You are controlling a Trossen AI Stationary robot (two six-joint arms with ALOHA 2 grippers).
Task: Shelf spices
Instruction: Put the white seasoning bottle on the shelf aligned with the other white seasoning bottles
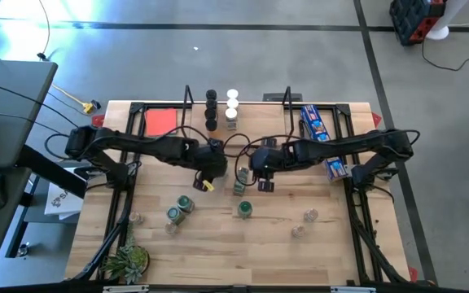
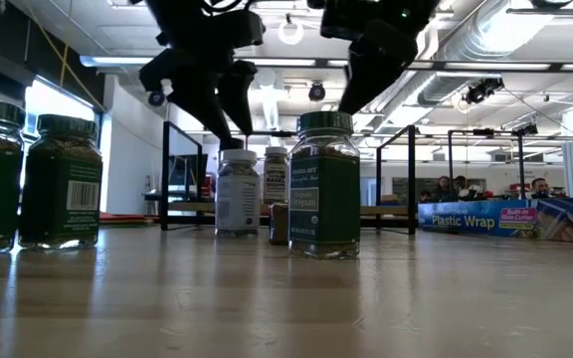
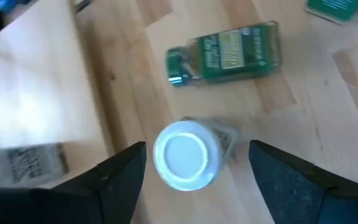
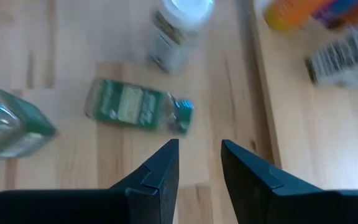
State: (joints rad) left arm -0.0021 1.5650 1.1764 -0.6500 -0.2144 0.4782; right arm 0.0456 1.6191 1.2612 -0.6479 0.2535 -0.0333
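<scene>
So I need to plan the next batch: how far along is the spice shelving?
Early. About seven jars stand on the shelf, in a dark-lidded column and a white-lidded one. In hand: the left tool is open above an upright white-lidded jar on the table, not gripping it; the right tool is empty. Left: a fallen green jar and several more scattered about the table.

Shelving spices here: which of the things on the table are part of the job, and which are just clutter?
Job:
- small cylindrical spice jars: white-lidded upright jar, green-lidded jar lying on its side, green-lidded upright jar, jars already on the rack
- low light-wood shelf with black metal end frames

Clutter:
- flat red square
- long blue plastic-wrap box
- small green plant
</scene>
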